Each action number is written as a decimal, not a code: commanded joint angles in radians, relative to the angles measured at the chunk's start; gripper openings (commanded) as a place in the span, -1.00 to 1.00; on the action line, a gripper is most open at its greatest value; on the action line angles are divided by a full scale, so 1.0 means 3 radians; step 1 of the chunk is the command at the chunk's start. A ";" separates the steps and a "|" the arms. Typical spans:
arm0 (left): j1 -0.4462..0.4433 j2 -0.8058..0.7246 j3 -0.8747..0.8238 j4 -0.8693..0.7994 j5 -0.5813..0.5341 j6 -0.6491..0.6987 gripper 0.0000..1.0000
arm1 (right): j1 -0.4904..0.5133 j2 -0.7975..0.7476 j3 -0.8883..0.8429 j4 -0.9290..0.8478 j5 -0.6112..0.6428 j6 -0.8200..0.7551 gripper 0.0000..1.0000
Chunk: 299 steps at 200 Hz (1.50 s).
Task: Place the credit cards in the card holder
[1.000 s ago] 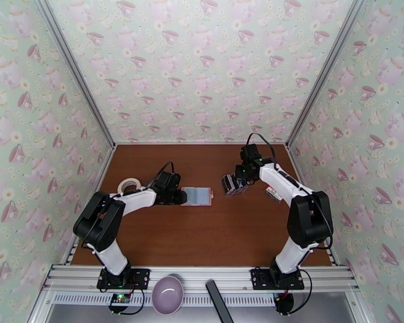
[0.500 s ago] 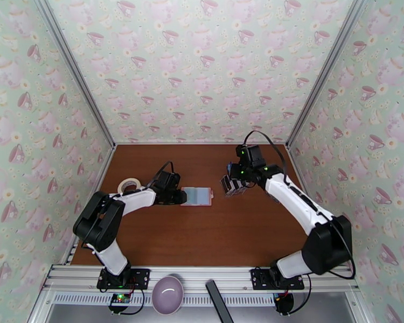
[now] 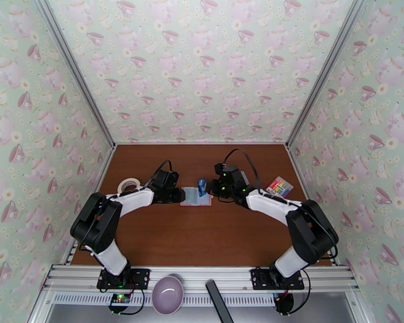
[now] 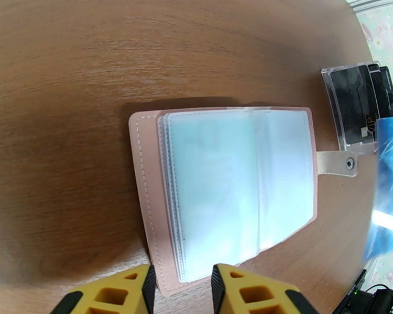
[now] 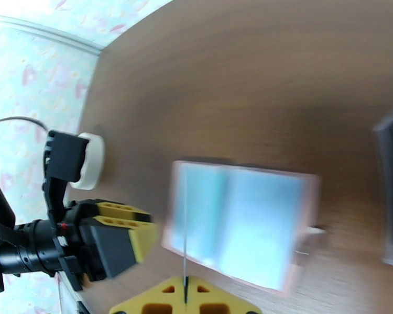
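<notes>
The card holder lies open on the desk, clear pockets up, ready to take a card. At its edge opposite the snap tab, the left end effector rests with fingers part-way apart, probably steadying it. The right end effector, clamped on a blue card, holds it on edge over the holder. The other credit cards stand just beyond the tab.

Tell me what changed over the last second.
The right hand swung left from the card stack, carrying a blue card to the card holder's right edge. The left hand stayed at the holder's left edge; holder and tape roll did not move.
</notes>
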<state>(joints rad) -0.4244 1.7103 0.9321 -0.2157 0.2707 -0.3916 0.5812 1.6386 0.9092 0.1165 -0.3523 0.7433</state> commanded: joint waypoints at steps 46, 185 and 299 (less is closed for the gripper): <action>0.0024 0.0067 0.0097 0.0287 0.0458 0.0053 -0.39 | 0.0117 0.0348 -0.0317 0.1062 0.0096 0.0460 -0.98; 0.0085 0.0208 0.0081 0.0116 -0.0040 0.0241 -0.65 | 0.0129 0.0599 -0.0475 0.1269 0.0247 0.0373 -0.94; 0.0085 0.0444 0.0160 0.0078 -0.0123 0.0267 -0.39 | 0.0091 0.0685 -0.0471 0.1277 0.0317 0.0375 -0.95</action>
<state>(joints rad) -0.4042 1.8080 0.9653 -0.1879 0.2489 -0.3241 0.6136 1.8275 0.7769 0.4816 -0.2745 0.8600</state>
